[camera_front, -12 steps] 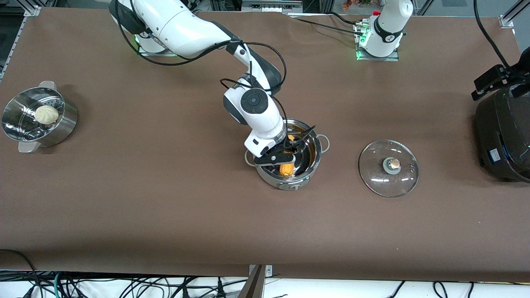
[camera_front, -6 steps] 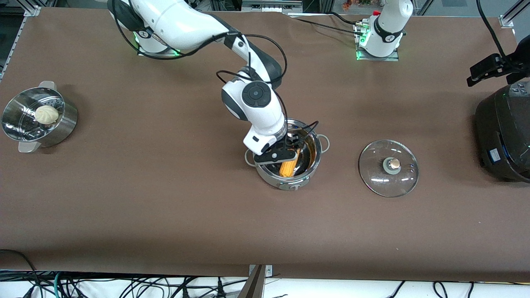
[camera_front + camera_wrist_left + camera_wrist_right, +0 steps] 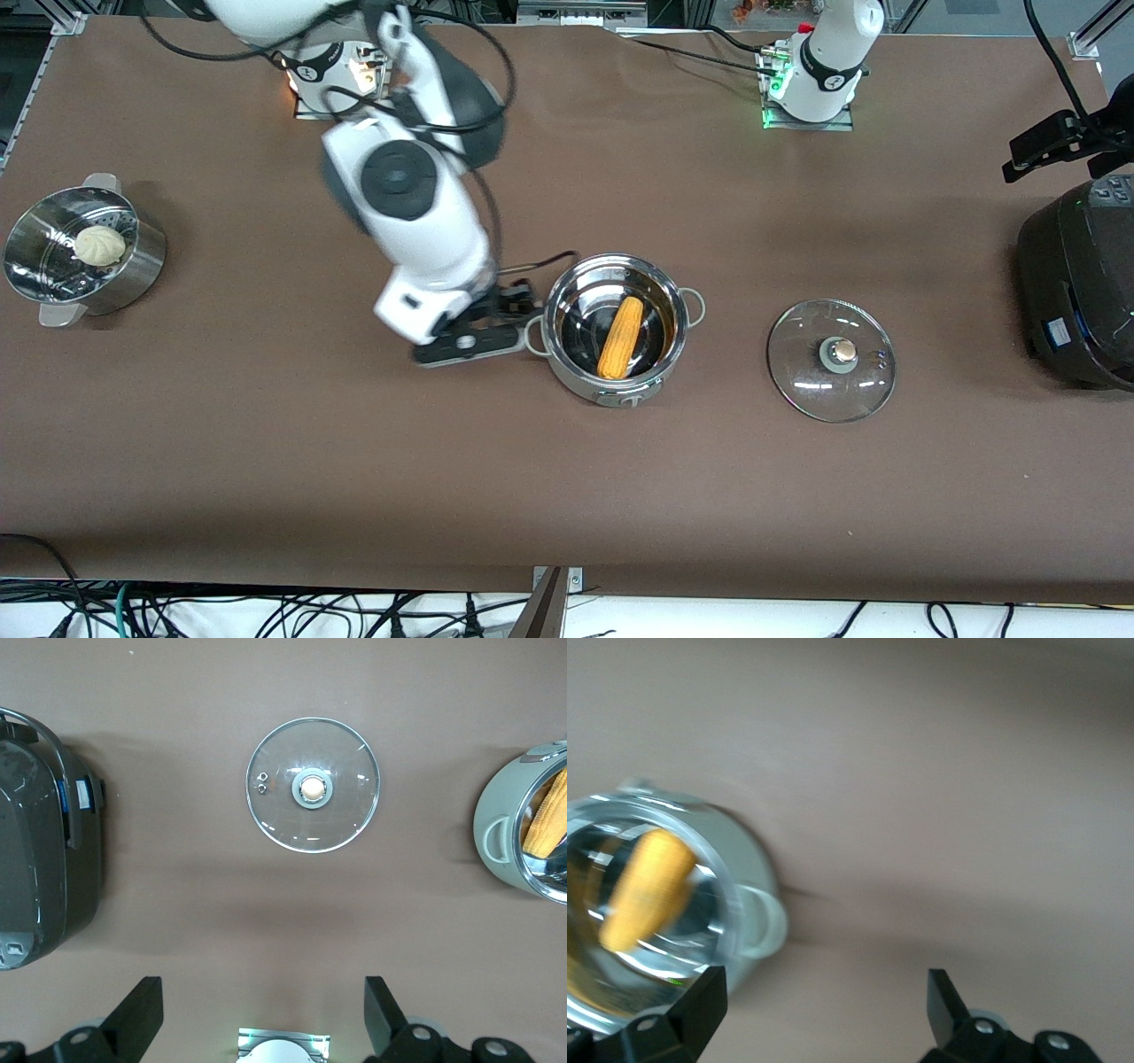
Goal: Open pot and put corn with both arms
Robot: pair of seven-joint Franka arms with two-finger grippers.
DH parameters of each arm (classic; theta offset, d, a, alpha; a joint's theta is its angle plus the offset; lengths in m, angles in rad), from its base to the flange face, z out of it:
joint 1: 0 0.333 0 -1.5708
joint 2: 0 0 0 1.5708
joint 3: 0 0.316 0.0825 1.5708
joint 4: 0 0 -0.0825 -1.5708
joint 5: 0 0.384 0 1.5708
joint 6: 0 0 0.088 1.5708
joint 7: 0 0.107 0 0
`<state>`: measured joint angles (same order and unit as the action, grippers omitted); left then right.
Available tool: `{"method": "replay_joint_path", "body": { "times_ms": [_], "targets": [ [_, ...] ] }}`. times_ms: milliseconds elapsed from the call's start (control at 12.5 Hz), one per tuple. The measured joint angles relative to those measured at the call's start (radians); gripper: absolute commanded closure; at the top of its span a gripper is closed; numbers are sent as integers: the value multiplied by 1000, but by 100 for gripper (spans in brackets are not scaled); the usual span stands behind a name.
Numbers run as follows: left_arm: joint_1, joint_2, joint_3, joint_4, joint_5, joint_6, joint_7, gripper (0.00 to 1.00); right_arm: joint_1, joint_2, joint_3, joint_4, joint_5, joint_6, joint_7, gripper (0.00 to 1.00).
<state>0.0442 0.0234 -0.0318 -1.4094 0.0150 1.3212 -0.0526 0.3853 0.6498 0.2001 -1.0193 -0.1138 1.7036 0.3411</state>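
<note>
So the corn (image 3: 620, 338) is lying inside the open pot (image 3: 615, 330), long axis slanting toward the front camera. The right gripper (image 3: 483, 330) is hanging empty, fingers apart, just beside the pot's handle. The left gripper (image 3: 257, 1014) is waiting open, up high.

Polished, mirror-bright steel pot (image 3: 617, 383); clear glossy glass lid (image 3: 831, 360) at centre right; matt brown table covering (image 3: 354, 487); glossy black cooker (image 3: 1076, 292); perforated shiny steel steamer bowl (image 3: 133, 266), frame's left edge.
</note>
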Motion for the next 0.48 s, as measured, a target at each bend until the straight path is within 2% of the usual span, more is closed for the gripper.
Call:
{"method": "replay_joint_path", "body": {
  "times_ms": [160, 481],
  "targets": [
    [-7, 1, -2, 1, 0, 0, 0, 0, -114, -41, -2, -3, 5, -94, -109, 0],
    [-7, 1, -1, 2, 0, 0, 0, 0, -286, -84, -1, -4, 8, -179, -209, 0]
  ]
}}
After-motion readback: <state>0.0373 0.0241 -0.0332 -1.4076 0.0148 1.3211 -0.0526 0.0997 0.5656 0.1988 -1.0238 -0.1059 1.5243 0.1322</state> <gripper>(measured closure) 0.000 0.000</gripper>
